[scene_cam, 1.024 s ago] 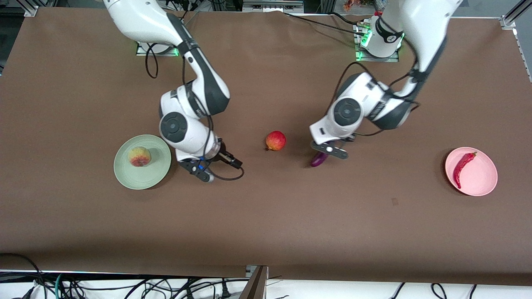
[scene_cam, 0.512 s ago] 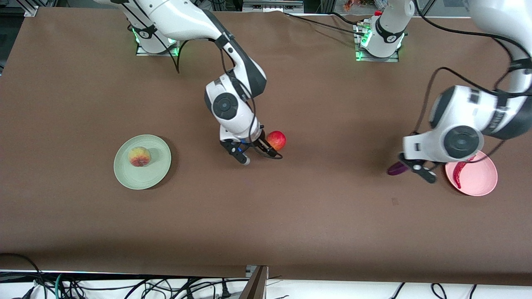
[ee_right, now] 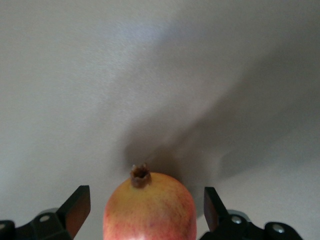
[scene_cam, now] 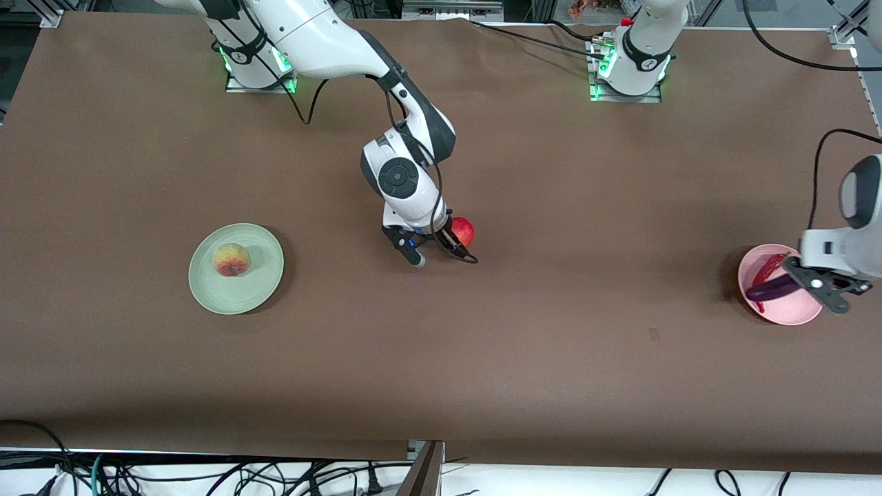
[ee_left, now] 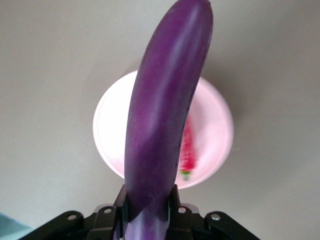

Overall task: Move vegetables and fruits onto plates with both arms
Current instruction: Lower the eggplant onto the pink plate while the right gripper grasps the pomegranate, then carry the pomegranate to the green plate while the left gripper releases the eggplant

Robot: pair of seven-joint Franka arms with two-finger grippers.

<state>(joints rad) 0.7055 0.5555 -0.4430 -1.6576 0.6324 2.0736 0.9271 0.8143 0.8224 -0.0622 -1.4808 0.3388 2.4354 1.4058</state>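
My left gripper [scene_cam: 799, 278] is shut on the purple eggplant [scene_cam: 770, 288] and holds it over the pink plate [scene_cam: 792, 314]. In the left wrist view the eggplant [ee_left: 165, 115] sticks out from the gripper [ee_left: 148, 197] above the plate [ee_left: 215, 120], where the red chili [ee_left: 189, 150] lies. The chili [scene_cam: 766, 267] shows partly under the eggplant. My right gripper [scene_cam: 451, 238] is open and low at the red fruit [scene_cam: 464, 229] in the table's middle. In the right wrist view its fingers [ee_right: 77, 205] stand apart on either side of the fruit [ee_right: 150, 210]. The peach [scene_cam: 231, 260] sits on the green plate [scene_cam: 258, 284].
The brown table cover [scene_cam: 551, 358] spreads between the two plates. The arm bases [scene_cam: 630, 62] stand at the edge farthest from the front camera. Cables [scene_cam: 207, 475] hang along the nearest edge.
My left arm has carried the eggplant from the table's middle to over the pink plate. My right arm has moved from beside the green plate to the red fruit.
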